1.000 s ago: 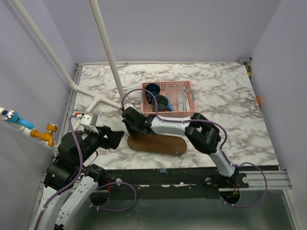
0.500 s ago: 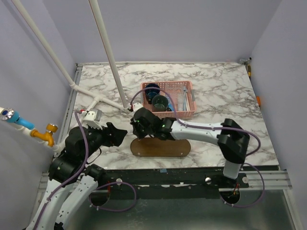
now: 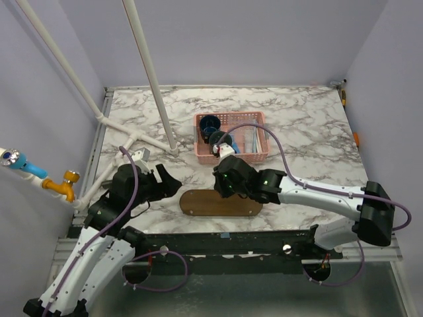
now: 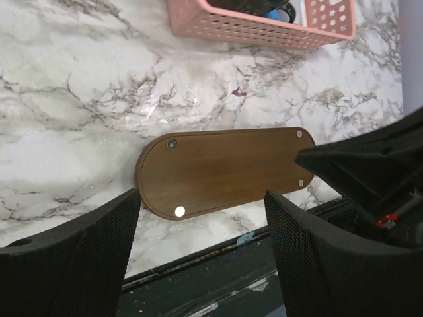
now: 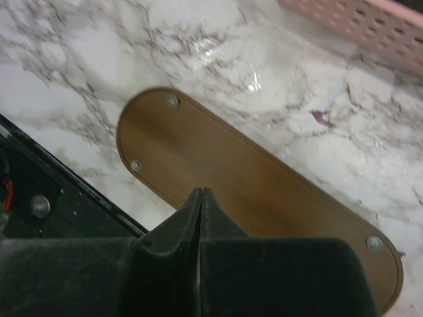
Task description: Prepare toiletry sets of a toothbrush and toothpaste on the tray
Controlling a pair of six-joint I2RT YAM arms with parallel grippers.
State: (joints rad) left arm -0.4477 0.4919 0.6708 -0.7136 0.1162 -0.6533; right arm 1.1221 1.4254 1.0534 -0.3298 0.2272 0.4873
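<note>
The dark brown oval tray (image 3: 221, 203) lies bare on the marble near the front edge; it also shows in the left wrist view (image 4: 225, 168) and the right wrist view (image 5: 264, 178). Toothbrushes and blue toothpaste tubes (image 3: 254, 139) lie in the right part of the pink basket (image 3: 263, 157), too small to tell apart. My right gripper (image 3: 223, 187) is shut and empty, its tip (image 5: 200, 193) well above the tray's middle. My left gripper (image 3: 170, 185) is open and empty, left of the tray's left end, its fingers (image 4: 73, 257) framing the tray.
Two dark cups (image 3: 210, 123) stand in the basket's left part. The basket's wall (image 4: 264, 30) is just behind the tray. White pipes (image 3: 151, 72) rise at the back left. The table's front edge (image 4: 218, 254) runs close to the tray.
My right gripper has swung right, from the tray's left end to above its middle, and its arm has folded. The tray has shifted slightly right. My left gripper has moved closer to the tray.
</note>
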